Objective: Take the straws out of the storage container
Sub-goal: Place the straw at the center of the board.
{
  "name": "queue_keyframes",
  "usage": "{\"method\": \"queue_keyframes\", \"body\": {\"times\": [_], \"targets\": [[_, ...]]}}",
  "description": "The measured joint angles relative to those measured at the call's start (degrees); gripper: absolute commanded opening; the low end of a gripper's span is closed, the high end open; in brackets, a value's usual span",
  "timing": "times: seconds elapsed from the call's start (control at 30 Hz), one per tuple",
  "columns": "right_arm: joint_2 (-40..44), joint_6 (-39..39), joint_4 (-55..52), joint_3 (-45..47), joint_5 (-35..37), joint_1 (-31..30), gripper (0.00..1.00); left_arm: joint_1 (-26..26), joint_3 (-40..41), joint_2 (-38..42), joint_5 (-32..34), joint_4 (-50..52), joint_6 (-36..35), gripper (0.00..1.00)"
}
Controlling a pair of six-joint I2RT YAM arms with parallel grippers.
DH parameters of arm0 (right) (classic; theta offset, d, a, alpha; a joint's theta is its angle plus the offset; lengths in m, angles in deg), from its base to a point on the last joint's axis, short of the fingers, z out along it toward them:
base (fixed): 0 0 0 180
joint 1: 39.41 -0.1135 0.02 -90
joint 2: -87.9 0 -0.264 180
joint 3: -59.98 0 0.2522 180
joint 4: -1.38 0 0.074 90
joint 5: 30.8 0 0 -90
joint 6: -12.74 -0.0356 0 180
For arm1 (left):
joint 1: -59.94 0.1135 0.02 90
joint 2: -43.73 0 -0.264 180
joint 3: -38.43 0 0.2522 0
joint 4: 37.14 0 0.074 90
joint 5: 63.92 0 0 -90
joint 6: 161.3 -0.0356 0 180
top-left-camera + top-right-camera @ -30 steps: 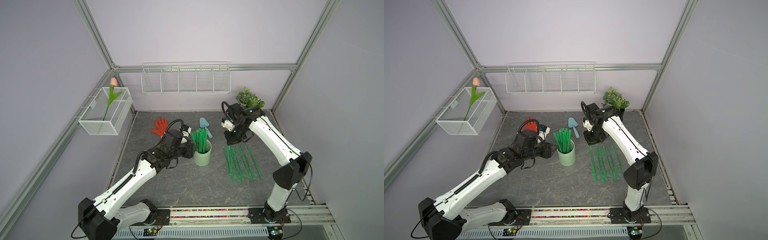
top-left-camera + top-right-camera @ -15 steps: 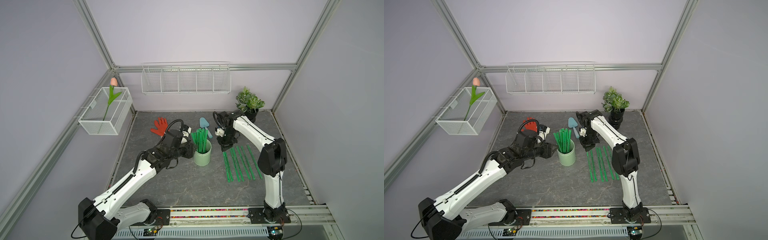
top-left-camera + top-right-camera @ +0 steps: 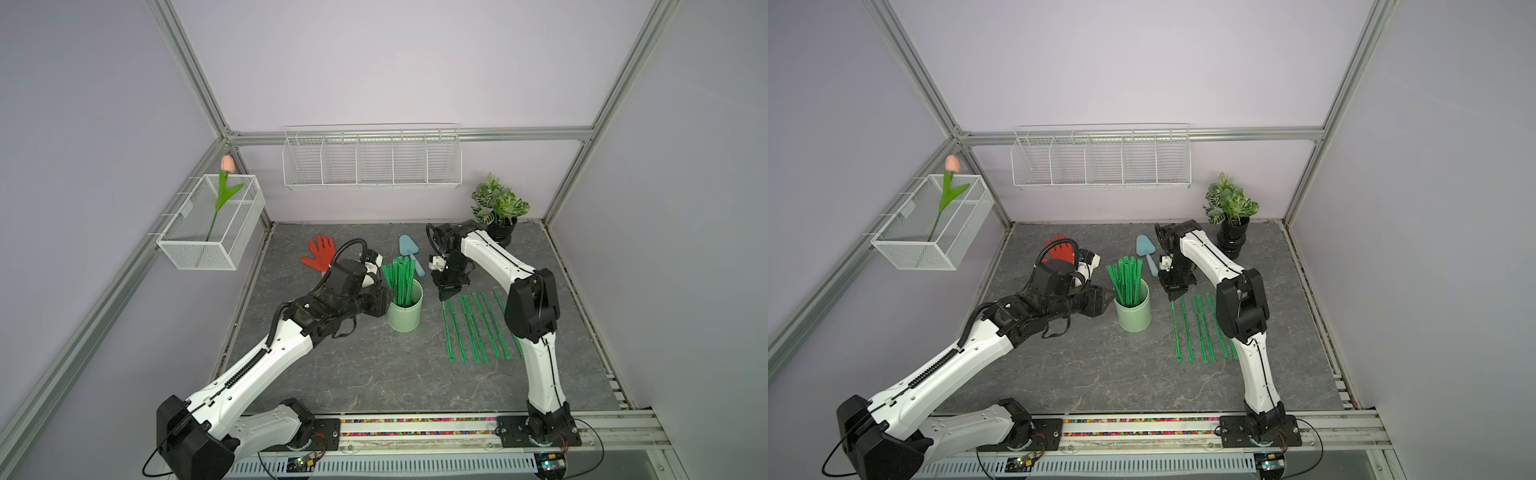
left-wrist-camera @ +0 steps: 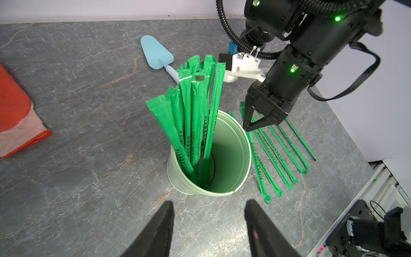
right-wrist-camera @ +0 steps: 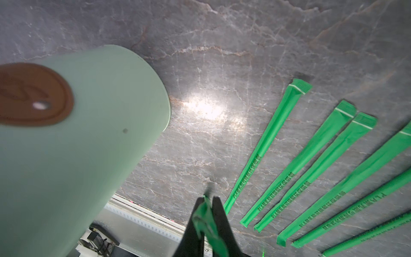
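The storage container (image 3: 405,316) (image 3: 1133,316) (image 4: 231,144) (image 5: 89,133) is a pale mint cup standing upright mid-table. Several green straws (image 3: 400,278) (image 3: 1126,278) (image 4: 193,106) lean together inside it. More straws (image 3: 478,328) (image 3: 1202,328) (image 4: 278,151) (image 5: 311,155) lie in a row on the table to its right. My right gripper (image 3: 445,296) (image 3: 1173,297) (image 4: 249,126) (image 5: 208,200) points down at the row's far left end, shut on a straw's end (image 5: 204,222). My left gripper (image 3: 1113,299) (image 4: 209,209) is open, just left of the cup, holding nothing.
A blue trowel (image 3: 409,253) lies behind the cup and a red glove (image 3: 320,253) at the back left. A potted plant (image 3: 500,232) stands in the back right corner. Wire baskets (image 3: 372,160) (image 3: 212,228) hang on the walls. The arm rail (image 3: 415,428) runs along the front.
My right gripper moved left toward the cup and lower, and its elbow swung inward. The left arm stayed still.
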Motion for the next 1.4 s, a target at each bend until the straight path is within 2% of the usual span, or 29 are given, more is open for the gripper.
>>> {"method": "queue_keyframes", "body": {"times": [0.3, 1.27, 1.4], "targets": [[-3.89, -0.07, 1.05, 0.11, -0.66, 0.37, 0.12, 0.0, 0.0, -0.11, 0.0, 0.0, -0.02, 0.55], [-3.98, -2.19, 6.62, 6.16, -1.64, 2.47, 0.18, 0.0, 0.0, -0.42, 0.0, 0.02, -0.02, 0.55], [-2.03, -2.89, 9.46, 9.14, -1.46, 2.47, 0.2, 0.0, 0.0, -0.42, 0.0, 0.0, -0.02, 0.55]]}}
